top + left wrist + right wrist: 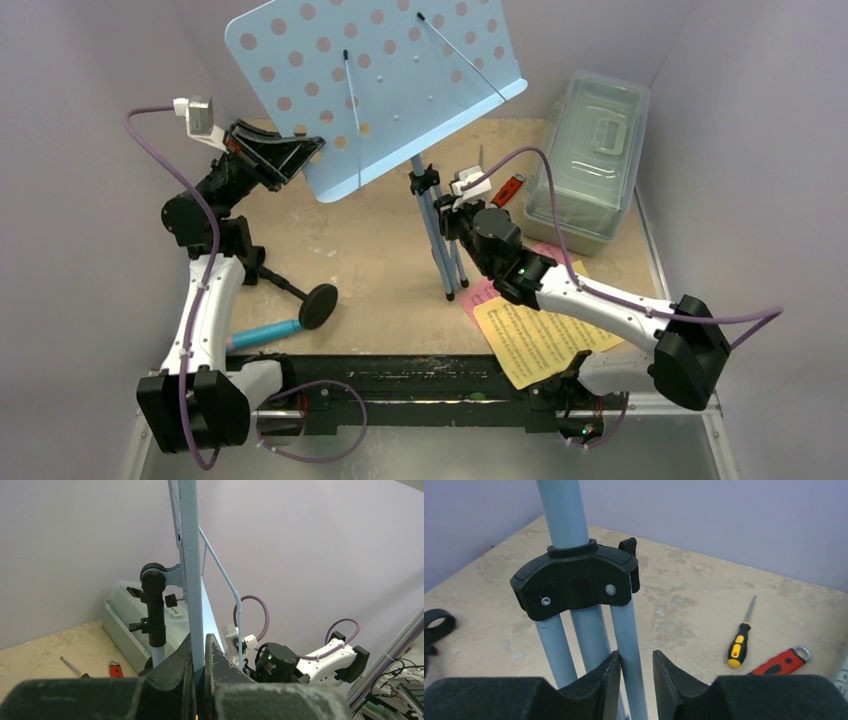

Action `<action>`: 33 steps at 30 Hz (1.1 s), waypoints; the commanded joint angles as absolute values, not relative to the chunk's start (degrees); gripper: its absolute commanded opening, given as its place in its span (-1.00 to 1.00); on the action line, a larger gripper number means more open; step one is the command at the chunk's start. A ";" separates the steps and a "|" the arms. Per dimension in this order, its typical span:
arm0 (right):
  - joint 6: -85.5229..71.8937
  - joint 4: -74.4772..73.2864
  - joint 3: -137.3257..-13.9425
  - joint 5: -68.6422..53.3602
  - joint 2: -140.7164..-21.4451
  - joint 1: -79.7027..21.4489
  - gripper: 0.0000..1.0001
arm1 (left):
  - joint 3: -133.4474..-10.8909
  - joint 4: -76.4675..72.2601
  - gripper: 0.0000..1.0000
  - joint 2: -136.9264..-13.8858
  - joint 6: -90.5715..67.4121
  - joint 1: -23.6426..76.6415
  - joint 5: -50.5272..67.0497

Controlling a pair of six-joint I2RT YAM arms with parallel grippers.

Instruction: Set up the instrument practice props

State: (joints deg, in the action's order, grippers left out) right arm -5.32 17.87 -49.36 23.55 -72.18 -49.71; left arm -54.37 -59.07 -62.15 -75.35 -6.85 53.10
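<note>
The light blue perforated music stand (385, 90) rises in the upper middle of the overhead view. Its tray is tilted back and its pale blue tripod legs (441, 250) are bunched together rather than splayed, so by my reading it cannot stand alone and the arms are what hold it up. The left gripper (200, 652) is clamped tight on the tray's lower-left edge, the thin panel pinched between both pads. That looks meant to steady the top-heavy stand while its base is worked. The right gripper (636, 656) sits low on the pole, just beneath the black plastic collar (574, 582) that gathers the legs. Its jaws are partly open astride one leg, which touches one finger while a sliver of table shows beside the other, so it has no firm hold yet. That placement suggests the leg is to be drawn outward to spread the tripod. The black round-base mic stand (300, 297) lies on its side at lower left, with the cyan microphone (262, 333) just below it. At lower right the yellow sheet-music page (535, 340) overlaps the pink page (481, 296), partly under the right arm. A clear plastic lidded box (590, 150) sits at upper right, with a yellow-handled screwdriver (740, 647) and a red-handled wrench (781, 662) beside it.
</note>
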 commanded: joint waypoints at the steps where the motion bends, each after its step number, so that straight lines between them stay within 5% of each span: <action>1: 1.86 27.90 -48.78 34.12 -76.42 -51.91 -0.31 | -60.26 -68.15 -1.00 -60.23 -76.31 -4.67 50.13; 5: 4.85 34.26 -48.80 33.61 -80.28 -52.40 -0.13 | -61.86 -66.80 -1.00 -60.32 -75.77 -4.23 51.09; 11: 5.77 47.61 -45.82 27.65 -82.08 -52.31 -0.17 | -64.78 -64.19 -1.00 -60.12 -73.83 -3.88 53.09; 14: 9.14 56.99 -45.06 24.82 -85.63 -52.29 -0.47 | -65.76 -61.57 -1.00 -59.57 -71.21 -3.68 54.05; 16: 12.16 62.66 -45.87 26.51 -89.27 -52.31 -1.00 | -65.45 -59.61 -1.00 -58.90 -69.52 -3.32 54.27; 24: 18.65 81.23 -39.55 21.48 -95.07 -52.29 -1.00 | -64.19 -36.68 -1.00 -54.50 -54.27 -0.71 54.32; 33: 20.09 90.95 -31.59 21.69 -96.52 -52.29 -1.00 | -63.35 -20.00 0.19 -51.43 -47.72 -0.51 49.60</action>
